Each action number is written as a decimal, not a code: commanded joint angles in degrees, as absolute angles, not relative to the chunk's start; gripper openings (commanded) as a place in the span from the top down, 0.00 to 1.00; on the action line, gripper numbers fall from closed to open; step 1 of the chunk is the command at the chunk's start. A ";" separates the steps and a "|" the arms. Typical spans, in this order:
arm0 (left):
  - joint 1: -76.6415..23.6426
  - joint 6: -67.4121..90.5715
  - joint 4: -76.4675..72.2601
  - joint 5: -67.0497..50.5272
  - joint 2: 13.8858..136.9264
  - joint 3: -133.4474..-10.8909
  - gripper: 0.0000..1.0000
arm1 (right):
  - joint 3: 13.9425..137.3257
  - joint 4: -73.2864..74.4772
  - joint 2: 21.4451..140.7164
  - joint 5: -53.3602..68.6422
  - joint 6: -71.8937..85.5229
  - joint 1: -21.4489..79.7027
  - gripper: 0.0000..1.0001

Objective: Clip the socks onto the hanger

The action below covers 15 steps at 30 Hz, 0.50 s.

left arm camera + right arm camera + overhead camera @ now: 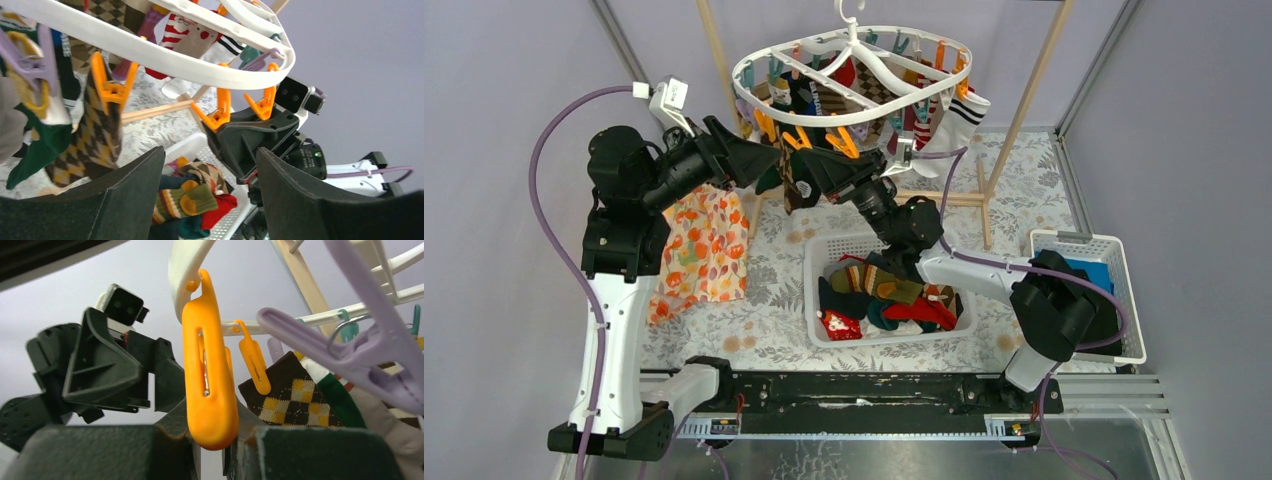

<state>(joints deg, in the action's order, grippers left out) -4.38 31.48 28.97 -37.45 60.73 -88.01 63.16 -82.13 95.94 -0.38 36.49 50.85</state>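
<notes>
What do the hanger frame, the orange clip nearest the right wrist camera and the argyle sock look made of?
The hanger frame looks like white moulded plastic, smooth with a slight sheen. The orange clip is glossy plastic; a thin metal-looking spring shows in its slot. The argyle sock is a soft matte knit; its fibre is unclear.

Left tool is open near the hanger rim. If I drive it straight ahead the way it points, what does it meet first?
Most likely the right tool, shut on an orange clip under the hanger rim, directly ahead of the left tool. Depth is hard to judge.
</notes>
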 commanded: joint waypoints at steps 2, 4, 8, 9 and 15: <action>-4.13 40.03 23.07 -43.35 63.59 -88.93 0.25 | 65.77 -80.39 93.61 -6.98 25.68 53.98 0.98; -4.11 41.80 20.95 -44.17 64.73 -89.39 0.25 | 66.29 -79.63 93.60 -7.78 23.79 54.65 0.98; -4.38 43.24 18.90 -44.17 66.52 -90.47 0.25 | 66.66 -78.97 93.74 -8.75 22.20 55.19 0.98; -4.51 43.24 18.83 -44.05 66.94 -90.73 0.25 | 66.70 -78.93 93.78 -8.97 21.99 55.28 0.98; -4.90 43.11 18.16 -42.99 68.26 -90.36 0.28 | 67.61 -77.91 94.30 -9.00 20.55 55.66 0.98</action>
<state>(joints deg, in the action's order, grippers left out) -4.47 42.00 22.87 -42.52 68.23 -88.42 64.42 -77.47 95.88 -7.09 23.92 54.83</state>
